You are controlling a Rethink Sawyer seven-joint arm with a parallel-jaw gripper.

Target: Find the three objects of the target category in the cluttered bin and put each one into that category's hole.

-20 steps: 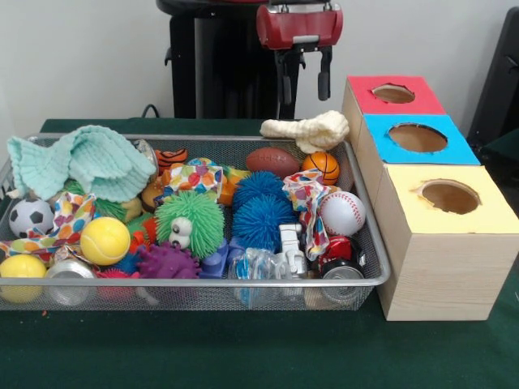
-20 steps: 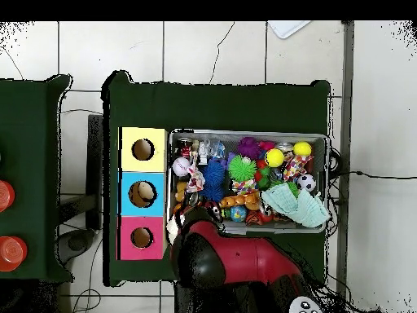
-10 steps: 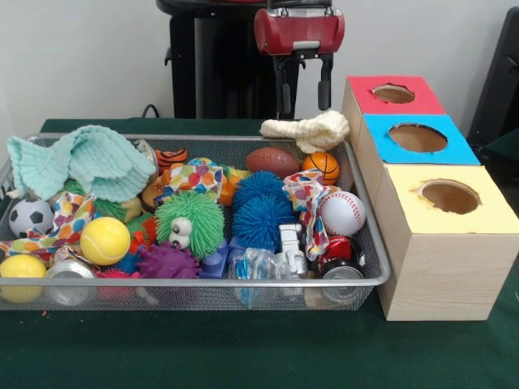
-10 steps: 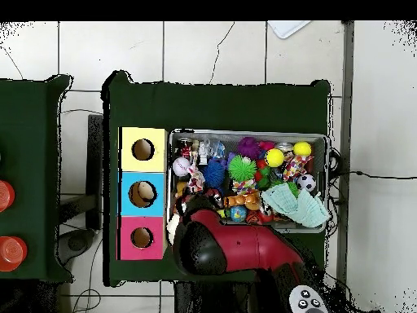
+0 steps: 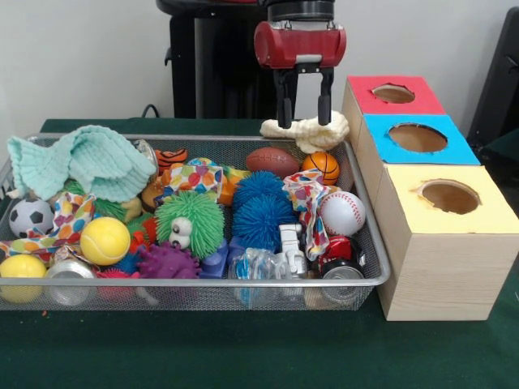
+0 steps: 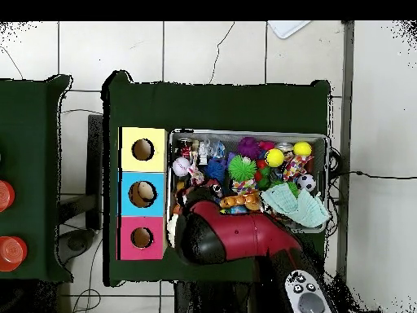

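Note:
A cream knitted cloth (image 5: pixel 310 132) lies across the far right corner of the wire bin (image 5: pixel 195 282). My gripper (image 5: pixel 304 121) hangs open in front of it, well above the football. Beside the bin stands a wooden box with a red hole (image 5: pixel 393 93), a blue hole (image 5: pixel 418 138) and a yellow hole (image 5: pixel 450 197). In the overhead view the red arm head (image 6: pixel 202 238) covers the gripper and the cloth at the bin's corner next to the red hole (image 6: pixel 142 237).
The bin is packed: football (image 5: pixel 272 160), basketball (image 5: pixel 321 166), baseball (image 5: pixel 342 212), blue spiky balls (image 5: pixel 261 211), green fuzzy toy (image 5: pixel 189 223), yellow tennis ball (image 5: pixel 105 240), soccer ball (image 5: pixel 31 217), mint cloth (image 5: pixel 77 162). The box stands close to the bin's right wall.
The gripper has moved forward at the same height until its open fingers are above the football. In the overhead view the arm has swung further over the bin corner.

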